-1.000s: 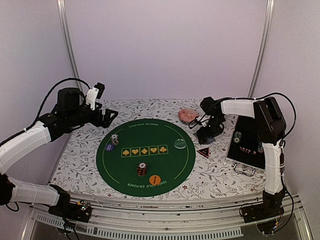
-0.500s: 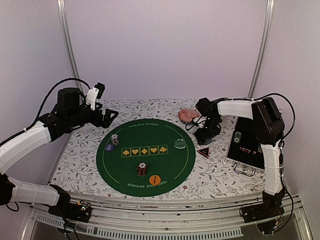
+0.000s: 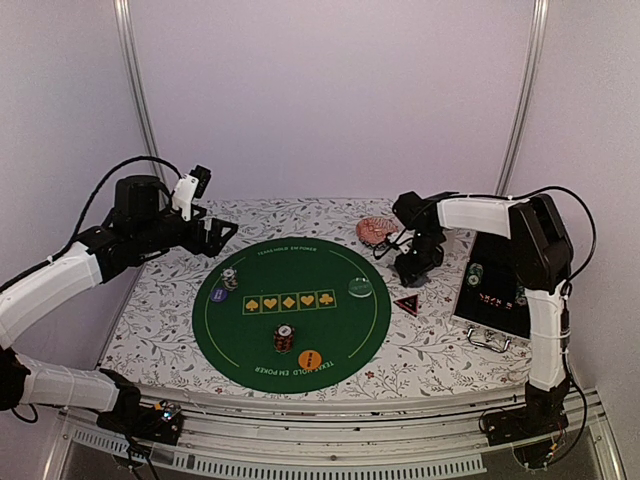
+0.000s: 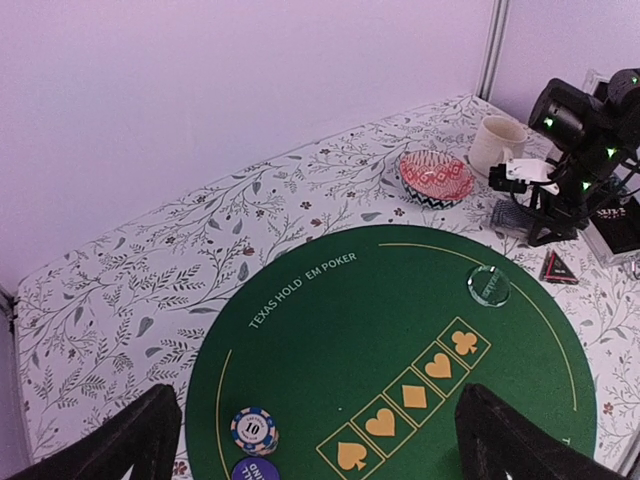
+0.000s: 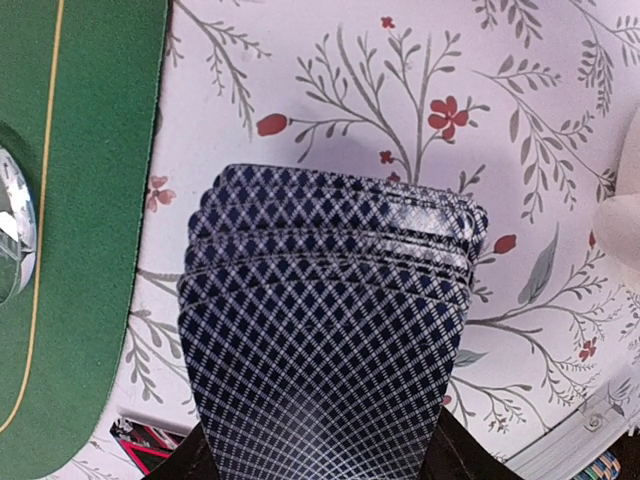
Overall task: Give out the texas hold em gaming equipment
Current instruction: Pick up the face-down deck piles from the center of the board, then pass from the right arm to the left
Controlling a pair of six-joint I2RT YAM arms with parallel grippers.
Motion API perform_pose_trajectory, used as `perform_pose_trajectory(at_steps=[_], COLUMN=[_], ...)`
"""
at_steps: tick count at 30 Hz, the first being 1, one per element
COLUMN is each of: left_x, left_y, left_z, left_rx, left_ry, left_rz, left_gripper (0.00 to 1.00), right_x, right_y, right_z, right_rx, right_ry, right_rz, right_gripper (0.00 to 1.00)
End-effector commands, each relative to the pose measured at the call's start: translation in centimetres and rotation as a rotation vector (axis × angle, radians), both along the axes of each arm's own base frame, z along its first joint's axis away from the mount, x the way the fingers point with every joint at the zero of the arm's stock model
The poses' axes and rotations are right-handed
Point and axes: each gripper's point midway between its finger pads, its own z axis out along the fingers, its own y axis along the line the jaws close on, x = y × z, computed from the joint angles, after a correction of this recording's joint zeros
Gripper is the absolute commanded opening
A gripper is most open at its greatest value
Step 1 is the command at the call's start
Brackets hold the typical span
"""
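A fanned stack of grey-blue-backed playing cards (image 5: 325, 340) fills the gap between my right gripper's (image 5: 320, 455) fingers and bows upward, so the jaws are pressed on its sides. This gripper (image 3: 415, 268) is low over the floral cloth, just right of the green poker mat (image 3: 290, 350). On the mat are two chip stacks (image 3: 231, 278) (image 3: 284, 339), an orange button (image 3: 311, 358), a blue button (image 3: 219, 294) and a pale-green button (image 3: 360, 288). The black-and-red triangular marker (image 3: 406, 304) lies off the mat's right edge. My left gripper (image 3: 215, 238) hangs open and empty above the back left.
A pink-patterned bowl (image 3: 376, 231) sits behind the mat, and a cream mug (image 4: 495, 143) stands right beside my right arm. A black case (image 3: 493, 288) with more chips lies at the right edge. The enclosure walls close in at the back and both sides.
My right gripper's jaws have drawn in onto the card stack, and the wrist has shifted slightly. The left arm has not moved.
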Motion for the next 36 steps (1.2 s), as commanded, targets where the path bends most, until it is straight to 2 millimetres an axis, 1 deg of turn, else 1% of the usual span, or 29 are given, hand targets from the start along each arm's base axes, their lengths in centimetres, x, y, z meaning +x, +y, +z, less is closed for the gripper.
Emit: perform_pose_trajectory(at_steps=[1, 5, 7, 8, 10, 12, 14, 18, 20, 23, 27, 31, 34, 36], left_x=[-0.2, -0.3, -0.5, -0.6, -0.9, -1.4, -1.7, -2.8, -3.8, -5.5, -7.1, -8.7, -9.7, -9.9], left_y=[-0.7, -1.0, -1.4, -1.6, -2.2, -2.9, -3.6, -5.4, -6.2, -7.2, -7.7, -8.8, -9.7, -9.9], left_z=[-0.2, -0.3, -0.2, -0.2, 0.1, 0.3, 0.3, -0.1, -0.7, -1.6, -2.7, -3.8, -3.9, -4.4], left_rx=[-0.011, -0.022, -0.032, -0.040, -0.069, -0.105, -0.155, -0.310, -0.395, -0.502, -0.578, -0.572, -0.569, -0.563], left_ry=[0.001, 0.008, 0.012, 0.016, 0.020, 0.030, 0.055, 0.166, 0.227, 0.299, 0.334, 0.353, 0.345, 0.349], left_rz=[-0.036, -0.056, -0.074, -0.087, -0.121, -0.158, -0.188, -0.254, -0.291, -0.342, -0.363, -0.410, -0.469, -0.476], left_gripper=[0.98, 0.98, 0.98, 0.98, 0.96, 0.94, 0.90, 0.83, 0.82, 0.85, 0.90, 0.94, 0.95, 0.96], right_x=[0.2, -0.1, -0.6, -1.0, -2.0, -3.3, -5.0, -8.5, -9.8, -12.1, -14.9, -16.7, -17.5, -18.0], right_y=[-0.5, 0.2, 1.2, 2.0, 4.1, 6.7, 9.6, 14.9, 17.1, 19.8, 22.9, 24.8, 25.5, 25.8], right_z=[4.3, 6.7, 8.2, 9.0, 10.8, 13.0, 14.7, 16.9, 17.7, 17.8, 17.2, 16.2, 15.7, 15.5], right_rx=[0.004, 0.010, 0.019, 0.022, 0.039, 0.070, 0.094, 0.116, 0.126, 0.120, 0.117, 0.117, 0.106, 0.101], right_ry=[-0.083, -0.127, -0.155, -0.173, -0.222, -0.286, -0.336, -0.412, -0.432, -0.439, -0.422, -0.388, -0.384, -0.380], right_rz=[0.023, 0.053, 0.089, 0.124, 0.202, 0.297, 0.407, 0.584, 0.643, 0.737, 0.855, 0.927, 0.949, 0.963], right_gripper=[0.53, 0.53, 0.53, 0.52, 0.52, 0.53, 0.53, 0.53, 0.53, 0.53, 0.53, 0.53, 0.53, 0.53])
